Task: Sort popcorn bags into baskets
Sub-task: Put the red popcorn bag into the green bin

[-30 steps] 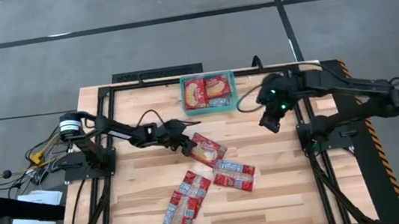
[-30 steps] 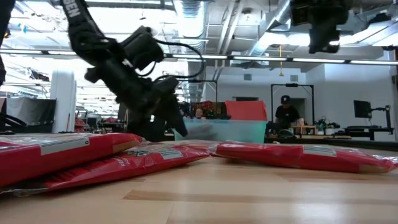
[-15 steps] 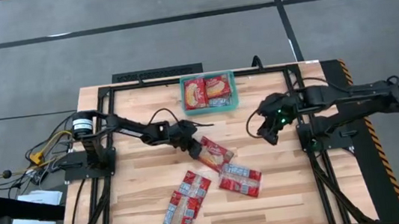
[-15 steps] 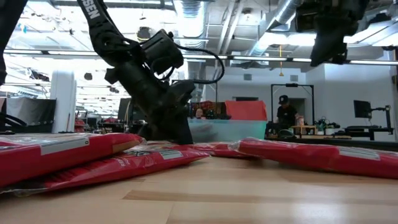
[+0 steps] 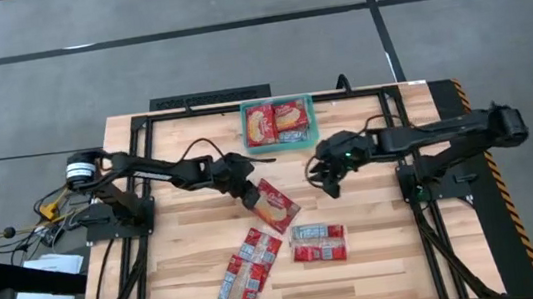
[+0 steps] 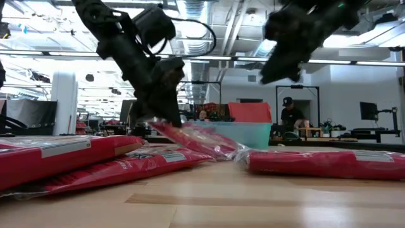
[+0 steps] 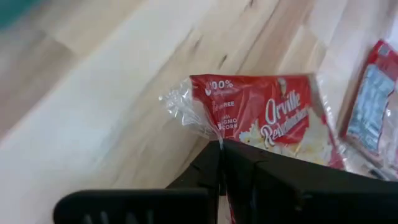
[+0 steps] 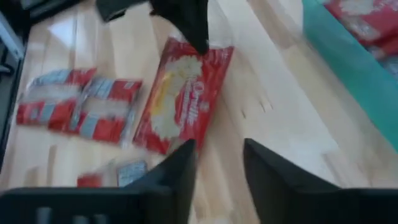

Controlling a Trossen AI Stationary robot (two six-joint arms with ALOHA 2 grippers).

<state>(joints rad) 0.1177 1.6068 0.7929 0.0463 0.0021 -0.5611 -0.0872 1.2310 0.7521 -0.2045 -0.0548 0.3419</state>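
Observation:
A squarish red popcorn bag (image 5: pixel 275 205) lies mid-table, with my left gripper (image 5: pixel 249 194) shut on its far-left end. In the low view that bag (image 6: pixel 202 139) slants down from the gripper (image 6: pixel 166 120). My right gripper (image 5: pixel 328 179) hovers open to the bag's right, above the table, touching nothing; its wrist view shows the bag (image 8: pixel 183 93) ahead of its fingers (image 8: pixel 217 165). The teal basket (image 5: pixel 311 122) at the far edge holds at least three bags. Several more bags (image 5: pixel 318 243) (image 5: pixel 248 270) lie flat nearer the front edge. My left gripper pinches the bag's crinkled clear end seam (image 7: pixel 200 122) between its two shut fingers (image 7: pixel 214 163). The fingers come slanting down from the table's left. The held end is raised, and the bag's opposite end (image 6: pixel 231 151) rests on the table.
Black frame rails (image 5: pixel 191 102) run along the table's far edge and down both sides. Long packets (image 6: pixel 76 158) lie close in front of the low camera. Bare wood (image 5: pixel 378 247) shows at the front right. A person (image 6: pixel 291 117) stands in the room behind.
My left gripper has taken hold of the bag's far-left end and raised it, so the bag now tilts with its other end on the table. My right gripper has come down from beside the basket toward the table's left and near side, close to the bag.

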